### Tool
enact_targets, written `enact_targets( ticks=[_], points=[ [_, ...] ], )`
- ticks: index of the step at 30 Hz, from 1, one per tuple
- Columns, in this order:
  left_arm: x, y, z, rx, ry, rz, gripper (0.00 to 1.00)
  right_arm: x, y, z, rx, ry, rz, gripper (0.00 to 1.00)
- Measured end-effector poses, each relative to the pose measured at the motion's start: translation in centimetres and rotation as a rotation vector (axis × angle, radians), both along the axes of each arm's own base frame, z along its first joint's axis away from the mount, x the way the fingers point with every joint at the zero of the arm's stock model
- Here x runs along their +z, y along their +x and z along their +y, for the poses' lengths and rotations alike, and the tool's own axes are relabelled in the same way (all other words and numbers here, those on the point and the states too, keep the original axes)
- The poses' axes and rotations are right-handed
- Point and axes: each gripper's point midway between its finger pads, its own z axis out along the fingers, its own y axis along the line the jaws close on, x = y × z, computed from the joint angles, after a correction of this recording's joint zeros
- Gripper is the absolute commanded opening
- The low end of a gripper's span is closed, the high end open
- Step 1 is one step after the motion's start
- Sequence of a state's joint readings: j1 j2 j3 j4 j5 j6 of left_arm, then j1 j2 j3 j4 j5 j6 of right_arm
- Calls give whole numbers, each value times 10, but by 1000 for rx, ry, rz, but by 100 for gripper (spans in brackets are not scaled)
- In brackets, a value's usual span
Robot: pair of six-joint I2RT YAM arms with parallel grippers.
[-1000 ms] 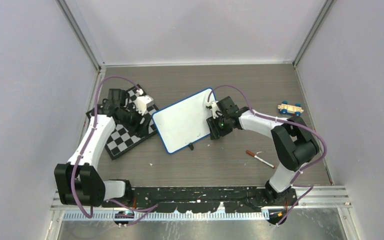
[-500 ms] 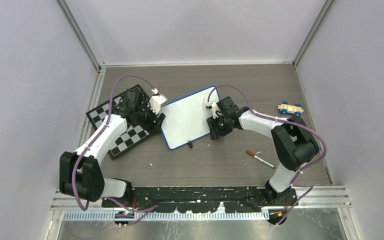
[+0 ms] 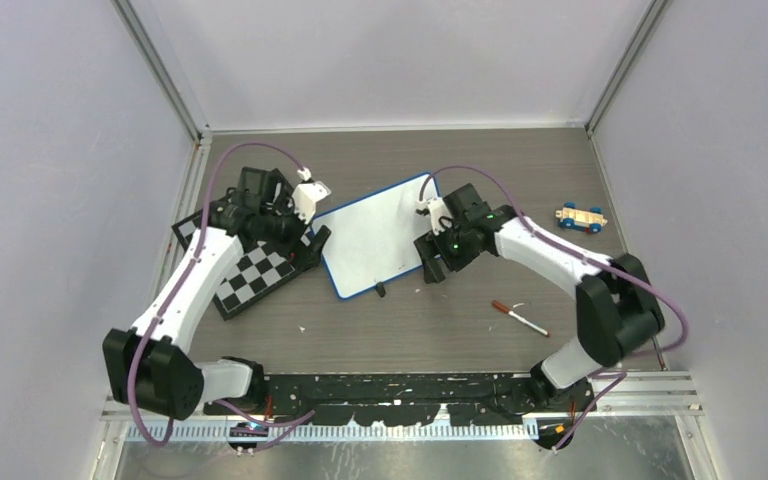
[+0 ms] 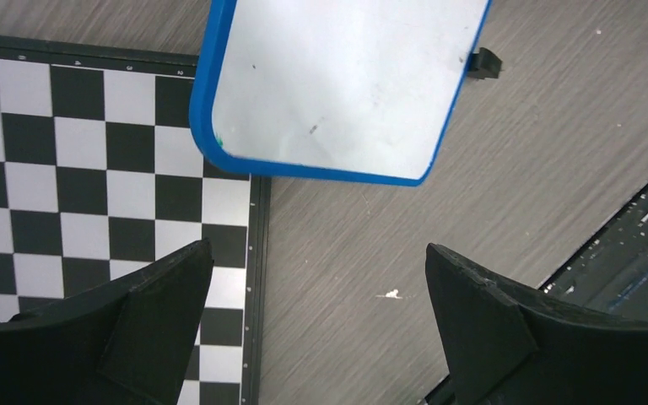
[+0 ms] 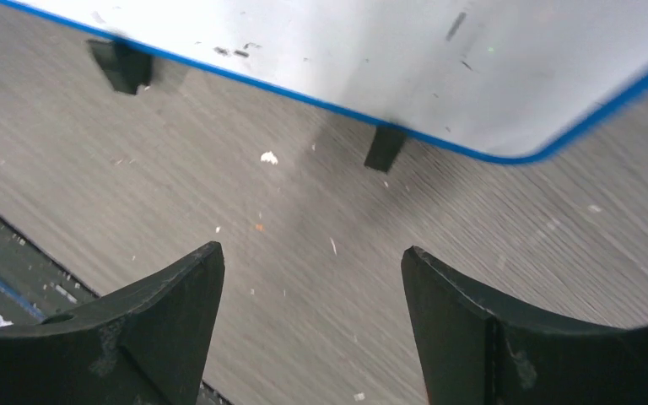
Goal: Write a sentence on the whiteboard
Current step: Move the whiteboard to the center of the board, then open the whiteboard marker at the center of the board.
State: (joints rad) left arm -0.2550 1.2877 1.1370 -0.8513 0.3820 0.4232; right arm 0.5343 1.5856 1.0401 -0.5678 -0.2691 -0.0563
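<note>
On the near right of the table (image 3: 440, 340), a marker (image 3: 520, 318) is lying alone, well apart from both arms. Farther in, at mid-table, the right gripper (image 3: 432, 262) is hovering just beside the right edge of the whiteboard (image 3: 375, 240), its fingers (image 5: 177, 312) spread wide and pinching nothing. The right wrist view is showing only bare wood grain between them and a black clip foot (image 5: 386, 148) under the blue frame. On the board's left side, the left gripper (image 3: 312, 240) is likewise standing spread and empty. Its wrist camera is looking down on the seam where a corner of the whiteboard is lying over the edge of the chessboard (image 3: 250, 265). The white face is carrying a few dark specks, and no writing is showing on it. At the far right, a small toy car (image 3: 581, 216) is sitting clear of the work. The risk from here seems to lie in the board itself: with neither gripper pinching the frame and one corner propped on the chessboard, pen pressure could be rocking or skidding it across the table and smearing the strokes. The thin marker, lying flat on the wood, could also be rolling away from a careless pinch.
</note>
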Motion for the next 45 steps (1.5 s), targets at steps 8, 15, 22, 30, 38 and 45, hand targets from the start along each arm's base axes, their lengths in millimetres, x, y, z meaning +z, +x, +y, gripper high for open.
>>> enact_targets(
  ticks=[8, 15, 22, 30, 38, 45],
  points=[
    [36, -19, 2, 14, -29, -31, 100, 60, -21, -49, 86, -73, -103, 78],
    [35, -22, -5, 44, -83, 0, 100, 27, -68, -112, 149, -343, 40, 67],
    [31, -25, -13, 57, -134, 29, 100, -7, -89, -150, 180, -504, 68, 59],
    [36, -24, -20, 53, -181, 27, 100, -41, -86, -162, 232, -566, 41, 51],
    [41, -26, -29, 41, -227, 42, 100, -53, -82, -162, 281, -574, 30, 16],
    [58, -28, -40, 24, -300, 53, 100, -50, -76, -160, 287, -559, 32, 0]
  ],
)
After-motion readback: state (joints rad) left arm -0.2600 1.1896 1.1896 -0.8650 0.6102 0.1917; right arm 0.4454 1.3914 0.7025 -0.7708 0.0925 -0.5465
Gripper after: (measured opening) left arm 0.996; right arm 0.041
